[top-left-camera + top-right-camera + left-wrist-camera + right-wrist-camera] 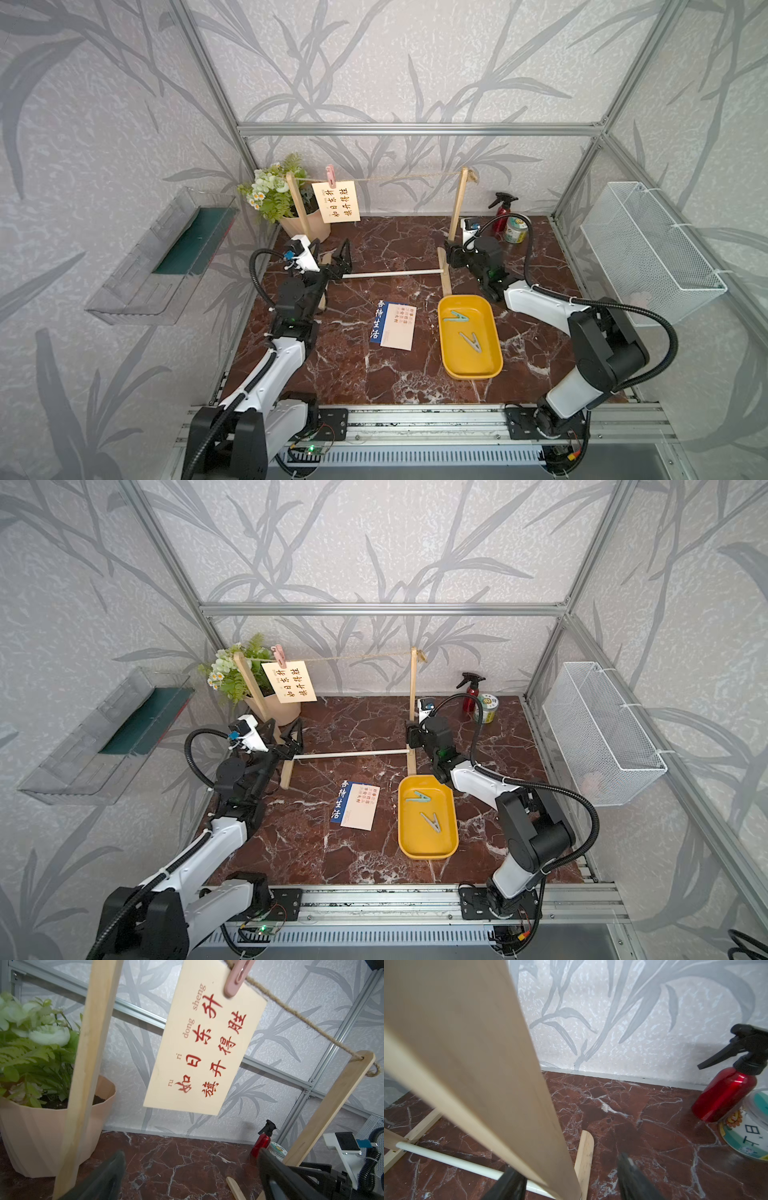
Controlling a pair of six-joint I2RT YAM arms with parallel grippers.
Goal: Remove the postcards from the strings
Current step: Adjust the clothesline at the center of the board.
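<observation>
1 cream postcard [336,202] hangs from the twine [407,178] under a pink peg [331,176]. A blue postcard [379,324] and a pale postcard [401,330] lie overlapped on the surface [374,374]. The left gripper [331,251] has its jaws wide apart, and the right gripper [566,1165] has parted jaws straddling the right post [457,208].

Pale grey walls [415,62] printed with darker grey leaves close the space on three sides, braced by a silver metal frame [415,129]. The table top [374,374] is dark red-brown marble veined with white, under soft, even light. In both top views a clear plastic shelf [133,286] hangs on the wall at nine o'clock and a white wire basket [648,249] at three o'clock.
</observation>
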